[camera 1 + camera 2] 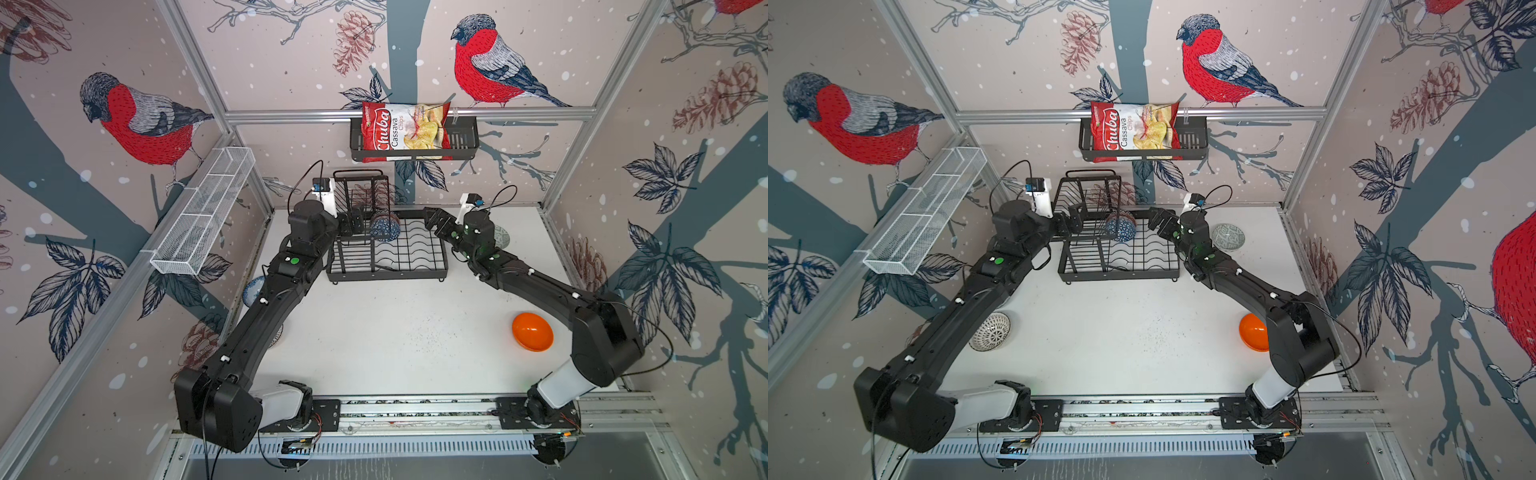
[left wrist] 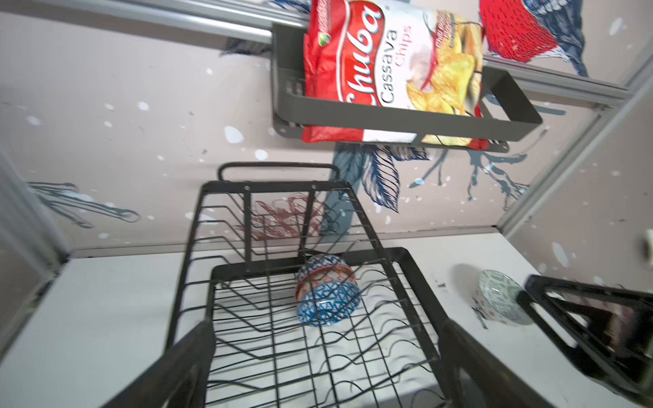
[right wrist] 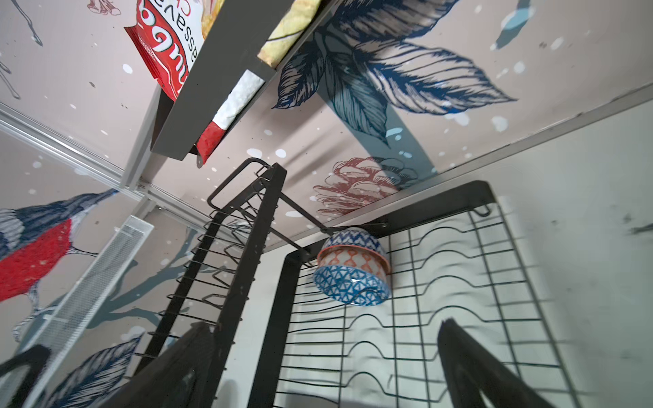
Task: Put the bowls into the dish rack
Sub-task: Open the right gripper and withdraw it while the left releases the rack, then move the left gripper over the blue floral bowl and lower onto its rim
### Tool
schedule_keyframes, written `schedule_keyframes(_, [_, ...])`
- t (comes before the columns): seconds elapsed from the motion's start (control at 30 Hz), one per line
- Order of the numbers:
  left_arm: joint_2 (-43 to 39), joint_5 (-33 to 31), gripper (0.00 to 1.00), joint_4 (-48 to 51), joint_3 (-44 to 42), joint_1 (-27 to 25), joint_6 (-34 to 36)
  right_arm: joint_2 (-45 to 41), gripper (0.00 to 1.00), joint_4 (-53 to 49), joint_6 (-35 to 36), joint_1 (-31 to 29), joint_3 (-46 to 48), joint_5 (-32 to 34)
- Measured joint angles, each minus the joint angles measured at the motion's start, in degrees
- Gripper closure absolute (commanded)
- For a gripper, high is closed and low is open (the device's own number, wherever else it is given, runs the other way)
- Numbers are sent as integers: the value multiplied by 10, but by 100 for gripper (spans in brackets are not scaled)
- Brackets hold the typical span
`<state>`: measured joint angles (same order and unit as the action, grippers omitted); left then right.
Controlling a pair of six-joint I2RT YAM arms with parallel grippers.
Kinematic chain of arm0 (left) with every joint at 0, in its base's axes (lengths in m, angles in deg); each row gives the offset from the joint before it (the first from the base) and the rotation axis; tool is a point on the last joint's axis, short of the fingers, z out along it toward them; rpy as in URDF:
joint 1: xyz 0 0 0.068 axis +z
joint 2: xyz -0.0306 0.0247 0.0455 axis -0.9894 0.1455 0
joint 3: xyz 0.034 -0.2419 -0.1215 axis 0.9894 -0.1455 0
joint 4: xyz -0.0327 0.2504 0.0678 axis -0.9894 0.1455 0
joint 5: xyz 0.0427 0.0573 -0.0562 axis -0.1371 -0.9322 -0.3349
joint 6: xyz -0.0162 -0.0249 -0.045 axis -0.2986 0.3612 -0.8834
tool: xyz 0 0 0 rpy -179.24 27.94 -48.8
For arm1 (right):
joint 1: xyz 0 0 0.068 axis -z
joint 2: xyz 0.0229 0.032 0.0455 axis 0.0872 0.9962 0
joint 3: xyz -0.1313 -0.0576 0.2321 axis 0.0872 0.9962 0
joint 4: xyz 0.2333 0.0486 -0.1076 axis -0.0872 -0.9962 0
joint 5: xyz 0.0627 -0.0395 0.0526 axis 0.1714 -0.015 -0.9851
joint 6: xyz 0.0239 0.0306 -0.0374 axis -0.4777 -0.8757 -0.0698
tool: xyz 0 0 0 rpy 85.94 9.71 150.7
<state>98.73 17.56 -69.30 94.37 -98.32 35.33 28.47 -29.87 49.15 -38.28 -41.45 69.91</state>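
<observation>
The dish rack (image 1: 388,253) stands at the back of the surface (image 1: 374,332). Three bowls lie nested on their sides at the rear of its flat base, right beside the raised tier: a blue geometric bowl (image 2: 328,307) in front, a salmon bowl (image 2: 319,281) in the middle, and a blue-and-white bowl (image 2: 318,264) behind, mostly covered by the other two. In both top views the tier's wires screen part of this stack. The left gripper (image 2: 327,326) reaches over the rack with its jaws spread wide and nothing between them. The right gripper (image 3: 325,326) is likewise spread wide and empty, clear of the stack; its fingers are blurred and cut off by the picture edge. A grey-green bowl (image 1: 1228,237) sits on the surface just right of the rack, partly hidden by the right arm. The orange bowl (image 1: 532,331) lies well apart from the rack, near that arm's elbow. A white bowl with dark radial pattern (image 1: 990,331) shows beside the left arm, one edge covered by it. In a top view a bluish rim (image 1: 252,289) peeks out from behind that arm, too hidden to identify
</observation>
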Motion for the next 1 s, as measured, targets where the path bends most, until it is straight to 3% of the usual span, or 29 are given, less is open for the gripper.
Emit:
schedule_keyframes(0.23, [-50,-99,2,80,-33,14,-14,-31,0,-33,117,-45,40,56])
schedule_keyframes(0.37, [-87,-124,2,129,-61,51,-43,-76,0,-12,162,-81,91,73])
schedule_keyframes(0.53, [-105,-110,2,175,-99,141,-93,-111,0,46,193,-116,152,88])
schedule_keyframes(0.8, [-75,-87,2,238,-138,183,-102,-97,0,106,227,-140,195,109])
schedule_keyframes(1.0, [-38,-32,2,243,-143,237,-98,-116,0,136,236,-140,224,111])
